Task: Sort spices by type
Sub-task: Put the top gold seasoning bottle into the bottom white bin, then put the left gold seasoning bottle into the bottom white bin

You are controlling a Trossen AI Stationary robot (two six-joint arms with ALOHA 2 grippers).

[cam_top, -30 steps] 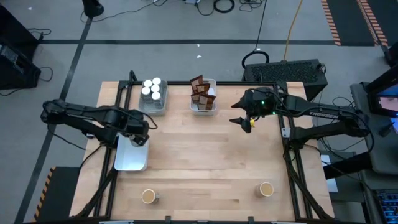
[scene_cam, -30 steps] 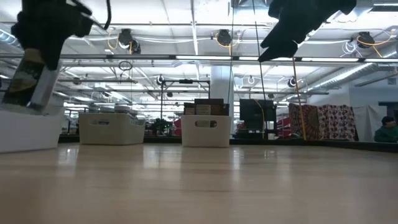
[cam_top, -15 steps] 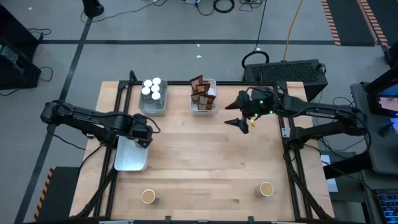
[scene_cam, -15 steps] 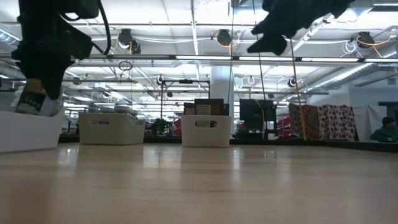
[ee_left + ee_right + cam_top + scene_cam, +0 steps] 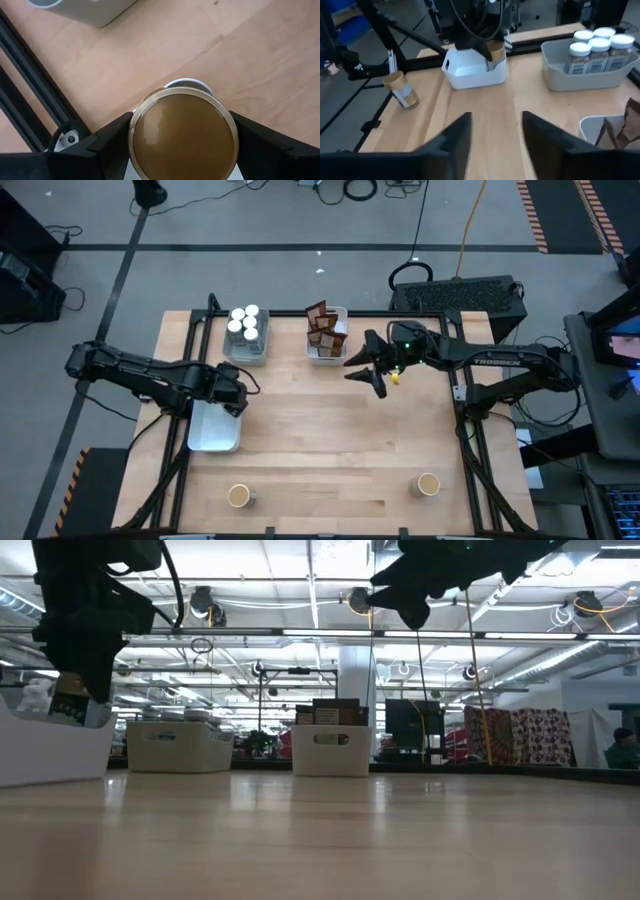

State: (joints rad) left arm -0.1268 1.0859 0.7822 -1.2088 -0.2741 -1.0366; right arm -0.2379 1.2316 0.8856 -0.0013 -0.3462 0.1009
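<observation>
L hand (image 5: 232, 392) is clenched on an amber-topped jar (image 5: 183, 134), holding it upright partly inside the white tray (image 5: 212, 430) at the desk's (image 5: 330, 440) left side; in the L wrist view the jar's lid fills the gap between both fingers, w/ the tray rim directly under it. R hand (image 5: 362, 370) hangs above the desk w/ fingers spread, nothing in it, just beside the tray of brown packets (image 5: 325, 332). Beyond that sits the tray of white-topped jars (image 5: 245, 323). Two more amber-topped jars stand far from both hands near the desk's front edge: front-left jar (image 5: 239, 496) and front-right jar (image 5: 428, 484).
</observation>
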